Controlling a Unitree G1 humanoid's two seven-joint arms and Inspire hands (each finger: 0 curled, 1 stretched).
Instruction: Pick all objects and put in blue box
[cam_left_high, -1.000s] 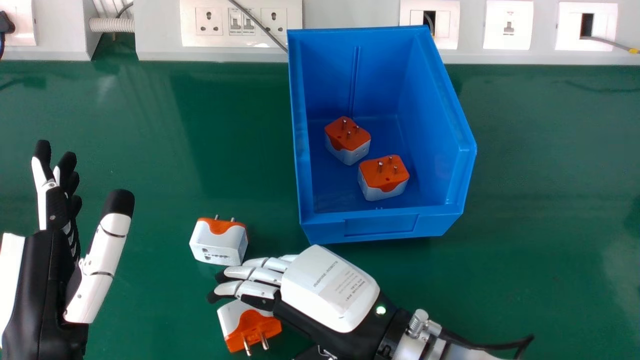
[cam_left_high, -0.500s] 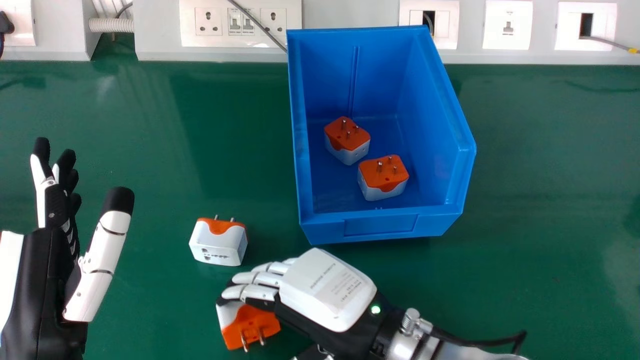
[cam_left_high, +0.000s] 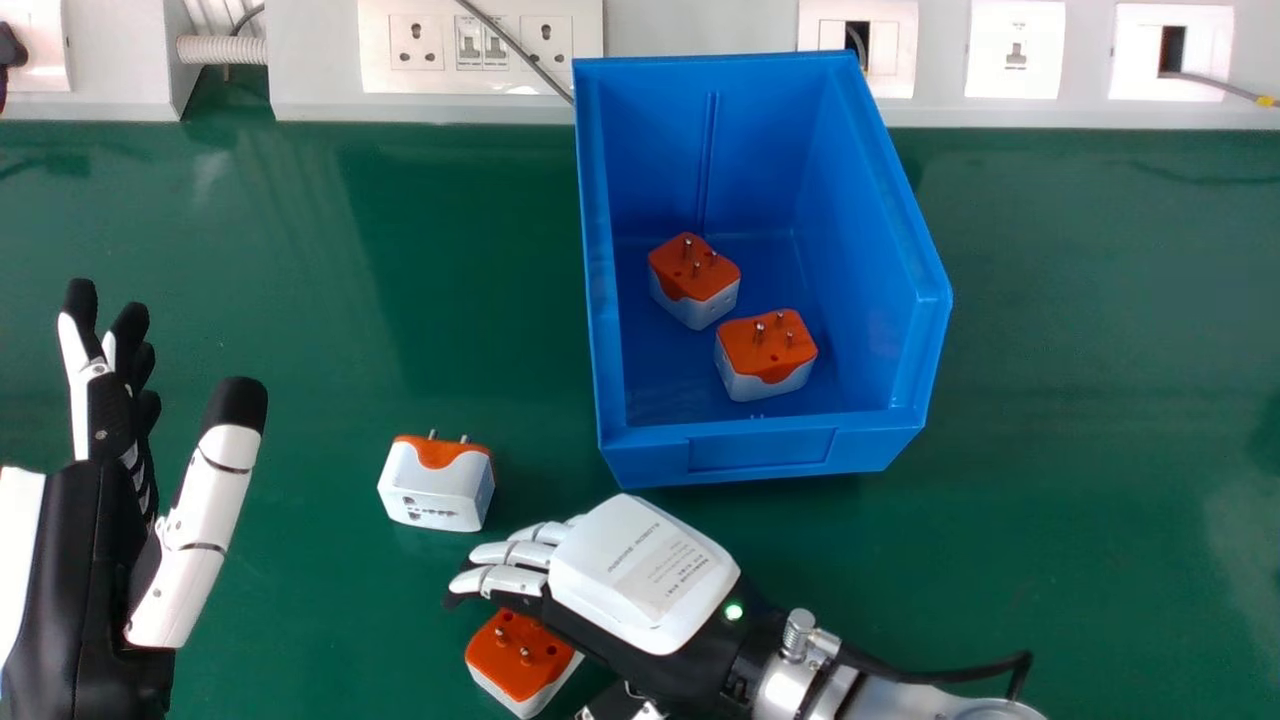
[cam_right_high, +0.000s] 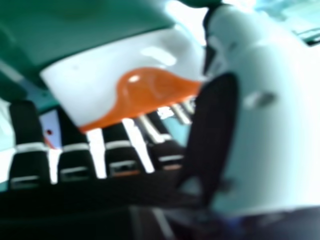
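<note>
At the far left, the left hand (cam_left_high: 85, 570) is over the green counter (cam_left_high: 300, 350), its fingers nearly straight and its thumb spread well away from them; to its right a plug adapter (cam_left_high: 437, 487) rests on the counter, a white block with slots in its near face and a wavy-edged orange cap on its far side, where metal prongs stick up; behind it, along the back, runs a white socket panel (cam_left_high: 480, 80) with a grey cable across it; nearer the front and a little to the right is another adapter (cam_left_high: 525, 655), tilted, its orange face and prongs turned up and its white body partly under the right hand (cam_left_high: 640, 575); the right hand view shows its glossy white side, the rounded orange lobe and the prongs between the gently bent fingers and the thumb, which stand apart; whether they touch the adapter, I cannot tell; beyond the hand and to the right is the blue box (cam_left_high: 763, 452), holding two adapters on its floor, orange faces and metal pins upward over white bodies; the left one (cam_left_high: 695, 275) lies farther back, and the right one (cam_left_high: 765, 350) sits close by, nearer the front wall.
</note>
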